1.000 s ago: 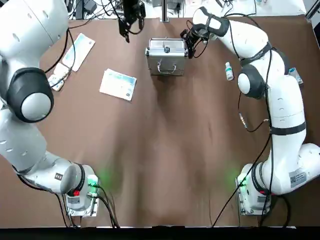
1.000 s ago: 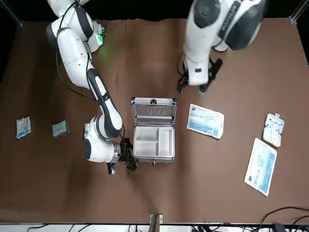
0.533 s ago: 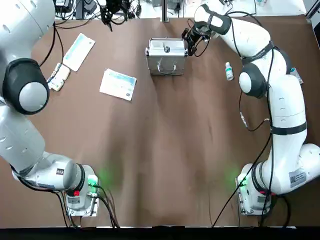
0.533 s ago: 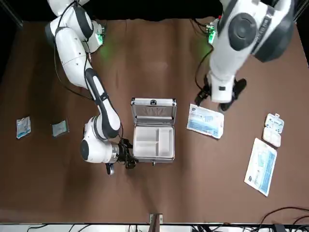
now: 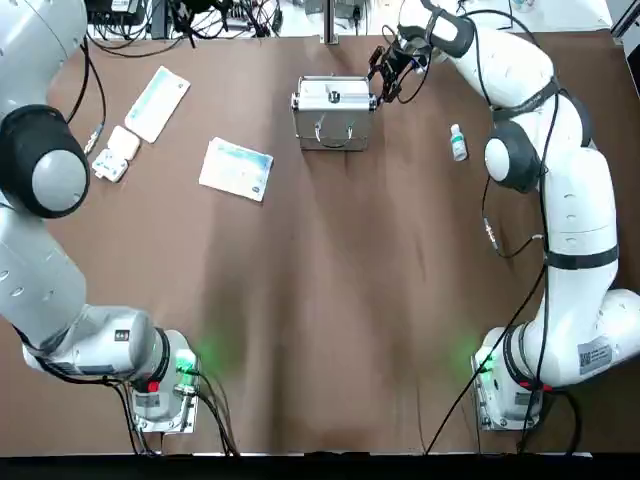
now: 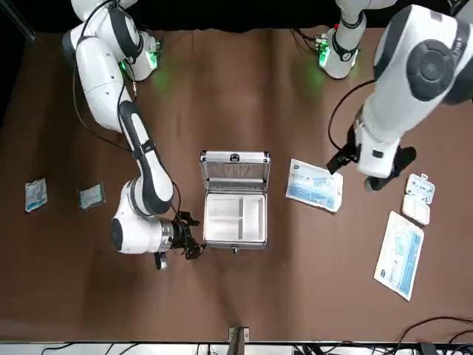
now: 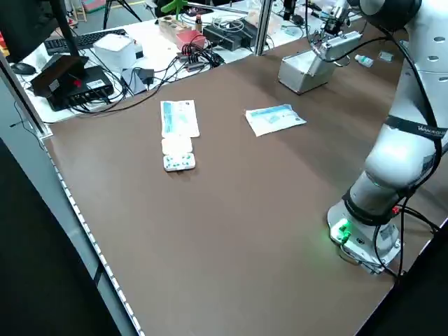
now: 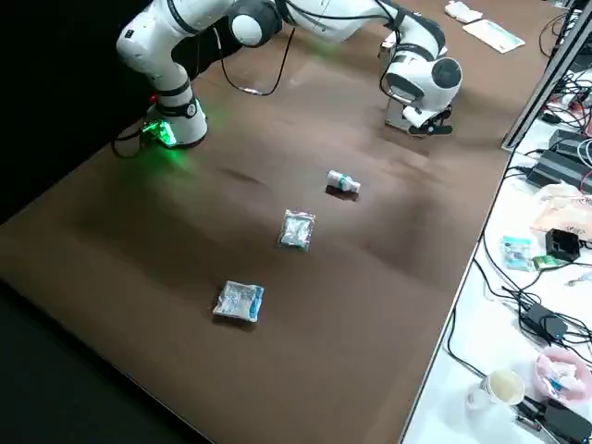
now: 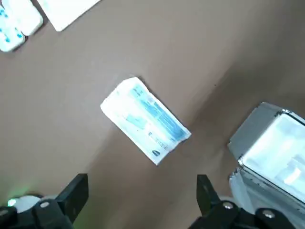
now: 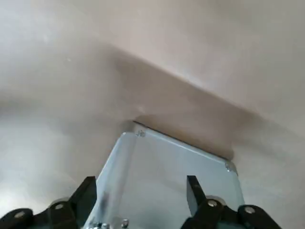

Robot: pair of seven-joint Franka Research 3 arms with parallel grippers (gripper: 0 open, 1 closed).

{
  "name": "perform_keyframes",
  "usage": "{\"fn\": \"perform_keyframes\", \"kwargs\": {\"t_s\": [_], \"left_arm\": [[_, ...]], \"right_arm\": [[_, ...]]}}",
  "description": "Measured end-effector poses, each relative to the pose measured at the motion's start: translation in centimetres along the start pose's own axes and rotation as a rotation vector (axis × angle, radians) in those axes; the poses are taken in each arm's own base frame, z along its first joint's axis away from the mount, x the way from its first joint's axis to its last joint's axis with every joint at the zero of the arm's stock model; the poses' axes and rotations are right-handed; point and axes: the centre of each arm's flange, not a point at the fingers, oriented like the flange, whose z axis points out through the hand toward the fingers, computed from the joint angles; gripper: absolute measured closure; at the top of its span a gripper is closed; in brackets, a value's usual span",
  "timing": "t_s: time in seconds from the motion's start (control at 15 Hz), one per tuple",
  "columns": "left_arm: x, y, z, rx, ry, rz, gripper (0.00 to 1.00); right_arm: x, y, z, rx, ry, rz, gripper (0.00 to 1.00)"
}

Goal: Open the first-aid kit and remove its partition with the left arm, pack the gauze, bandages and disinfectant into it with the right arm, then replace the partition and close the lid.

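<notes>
- Left tool (image 9: 143,185): released, its fingers set wide apart with nothing gripped; held above the worktop (image 5: 300,300) near the nearer printed packet (image 9: 145,120), on the robot's left of the case.
- Right tool (image 10: 141,185): fingers likewise spread wide, grasping nothing; it lies just beside the case at the robot's right; whether it touches the case cannot be told.
- Case (image 6: 235,219): open at the far middle of the worktop; its compartments face upward, its long axis running left to right.
- Lid (image 6: 236,171): raised on the robot's side of the case; its outer face, bearing the wire handle (image 5: 333,137), is turned toward the robot's bases.
- Partition: visible inside the case, dividing it into compartments.
- Disinfectant (image 5: 458,142): on the robot's right, well apart from the case; cap directed toward the far edge, long axis nearly fore-and-aft.
- Two small packets (image 8: 296,229) (image 8: 239,302): flat, beyond the disinfectant on the robot's right.
- Second printed packet (image 5: 158,104): far left, its long axis slanting; the small white box (image 5: 118,153) lies open beside it.
</notes>
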Motion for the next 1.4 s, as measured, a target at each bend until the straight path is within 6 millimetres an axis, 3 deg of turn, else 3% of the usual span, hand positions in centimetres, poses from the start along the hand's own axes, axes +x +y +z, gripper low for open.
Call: {"fn": "perform_keyframes", "kwargs": {"t_s": [0.4, 0.73, 1.13, 1.2, 1.27, 1.4], "left_arm": [[3.6, -5.3, -3.1, -0.017, 0.055, 0.134, 0.00], [4.9, -8.7, -5.1, -0.028, 0.080, 0.226, 0.00], [6.4, -10.7, -4.9, -0.001, 0.080, 0.383, 0.00], [6.5, -11.0, -5.0, 0.001, 0.082, 0.417, 0.00], [6.6, -11.4, -5.2, 0.003, 0.085, 0.464, 0.00], [6.1, -10.7, -5.4, 0.001, 0.092, 0.490, 0.00]], "right_arm": [[1.5, 1.0, -2.7, -0.090, 0.032, -0.075, 0.15], [2.9, 1.9, -8.0, -0.141, 0.045, -0.168, 0.15], [2.6, 3.0, -15.6, -0.274, 0.164, -0.402, 0.13], [2.5, 3.2, -17.3, -0.300, 0.216, -0.469, 0.13], [1.7, 3.4, -21.0, -0.344, 0.298, -0.594, 0.13], [1.0, 4.3, -24.6, -0.379, 0.303, -0.695, 0.12]]}}
